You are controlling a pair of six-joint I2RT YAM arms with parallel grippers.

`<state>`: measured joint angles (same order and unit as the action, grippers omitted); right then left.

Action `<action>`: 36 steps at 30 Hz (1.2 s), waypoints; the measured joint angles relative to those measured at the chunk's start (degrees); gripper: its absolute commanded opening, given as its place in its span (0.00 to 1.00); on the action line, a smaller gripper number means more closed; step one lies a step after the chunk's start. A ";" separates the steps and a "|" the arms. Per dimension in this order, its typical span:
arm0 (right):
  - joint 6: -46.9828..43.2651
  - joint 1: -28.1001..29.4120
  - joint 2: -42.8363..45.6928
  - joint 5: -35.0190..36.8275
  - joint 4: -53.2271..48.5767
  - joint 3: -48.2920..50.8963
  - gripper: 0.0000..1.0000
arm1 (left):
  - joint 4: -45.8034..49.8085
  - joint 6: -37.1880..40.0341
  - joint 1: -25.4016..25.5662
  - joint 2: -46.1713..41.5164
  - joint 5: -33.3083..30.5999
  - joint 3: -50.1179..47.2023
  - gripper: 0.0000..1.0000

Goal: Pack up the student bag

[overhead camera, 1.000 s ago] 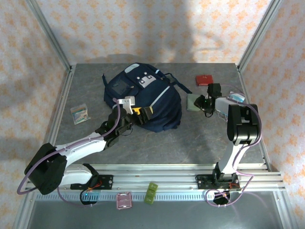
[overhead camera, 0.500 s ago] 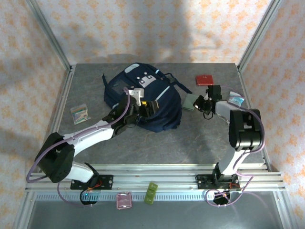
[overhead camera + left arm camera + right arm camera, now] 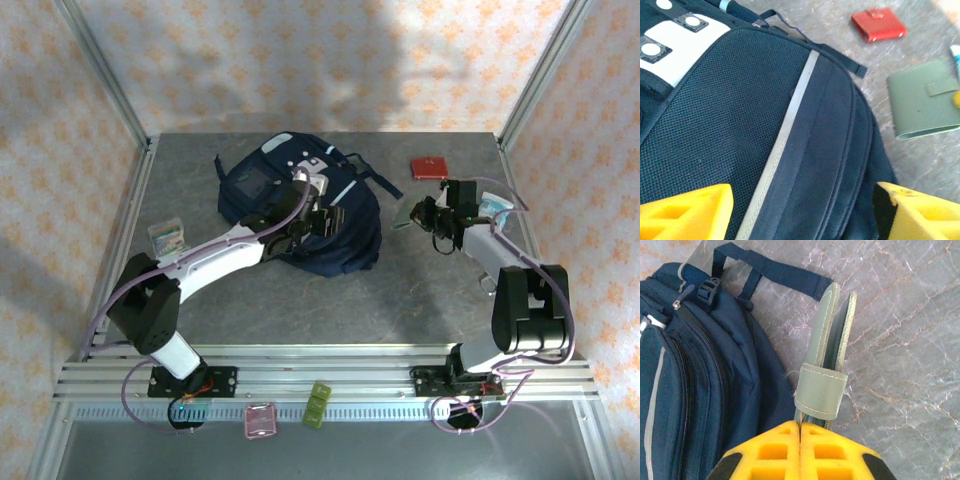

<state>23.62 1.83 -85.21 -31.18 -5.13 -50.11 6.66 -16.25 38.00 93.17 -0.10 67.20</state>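
Top external view gives you the student bag (image 3: pixel 300 215) lying on the grey table (image 3: pixel 400 300), left of centre toward the far edge. Your left gripper (image 3: pixel 325 222) sits over the bag's right half with its jaws spread wide and nothing between them. In the left wrist view the yellow fingers (image 3: pixel 685 212) stand well apart, one on each side of the bag's white stripe (image 3: pixel 785 130). Your right gripper (image 3: pixel 420 213) is pinched closed on a green wallet (image 3: pixel 825 365), which it holds on edge just beside the bag's right flank. The right wrist view shows the fingertips pressed together at the wallet's strap end. A red wallet (image 3: pixel 431 167) lies toward the far right, apart from the bag. A small plastic packet sits near the table's left edge.
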 measured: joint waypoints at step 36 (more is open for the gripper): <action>2.80 -0.52 17.42 -10.16 0.31 3.37 0.00 | 12.70 16.37 4.57 13.31 -16.61 16.39 0.00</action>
<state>26.41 1.30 -67.79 -41.34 -4.82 -46.74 19.35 0.12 42.57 106.48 -16.71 83.59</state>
